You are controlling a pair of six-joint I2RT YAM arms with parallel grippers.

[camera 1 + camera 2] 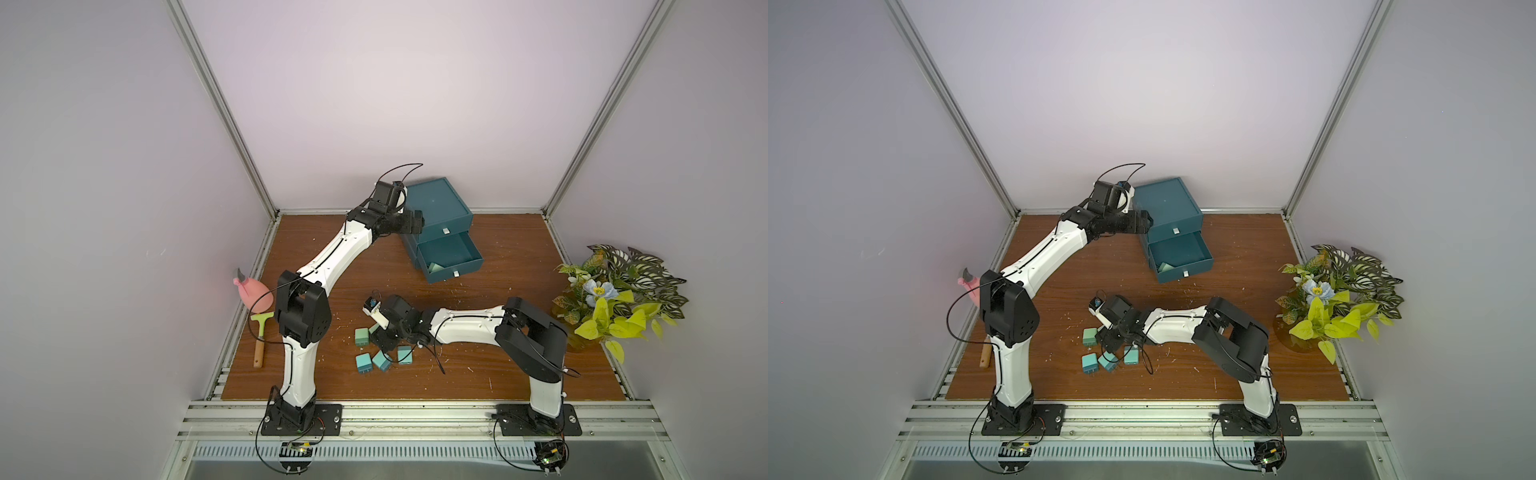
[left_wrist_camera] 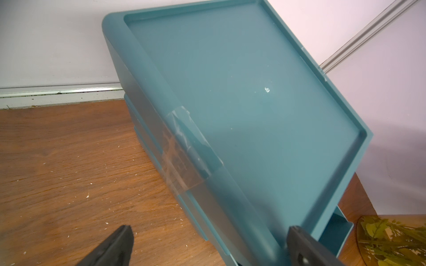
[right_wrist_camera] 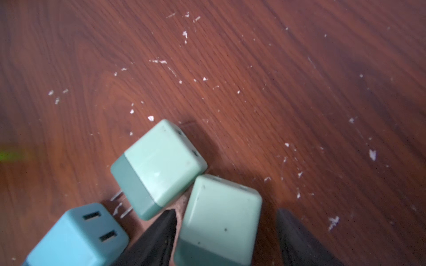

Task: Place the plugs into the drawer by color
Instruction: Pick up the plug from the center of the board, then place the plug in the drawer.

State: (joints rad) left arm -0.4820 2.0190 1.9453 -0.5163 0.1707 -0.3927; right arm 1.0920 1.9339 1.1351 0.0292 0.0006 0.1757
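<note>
The drawer (image 1: 440, 208) is a dark teal chest at the back of the table; its middle drawer (image 1: 451, 253) stands pulled out with a light green plug (image 1: 436, 267) inside. My left gripper (image 2: 208, 228) is open and straddles the chest's top left edge, holding nothing. In the right wrist view, my right gripper (image 3: 226, 210) is open around a light green plug (image 3: 221, 218) on the table, with a gap at one finger (image 3: 292, 230). A second green plug (image 3: 159, 168) and a turquoise plug (image 3: 78, 237) lie beside it. Three turquoise plugs (image 1: 381, 360) lie close together in both top views.
A pink pear-shaped toy (image 1: 253, 295) and a green brush with a wooden handle (image 1: 261, 340) lie at the table's left edge. A leafy plant (image 1: 615, 291) stands at the right edge. Clear tape (image 2: 184, 156) sticks to the chest's side.
</note>
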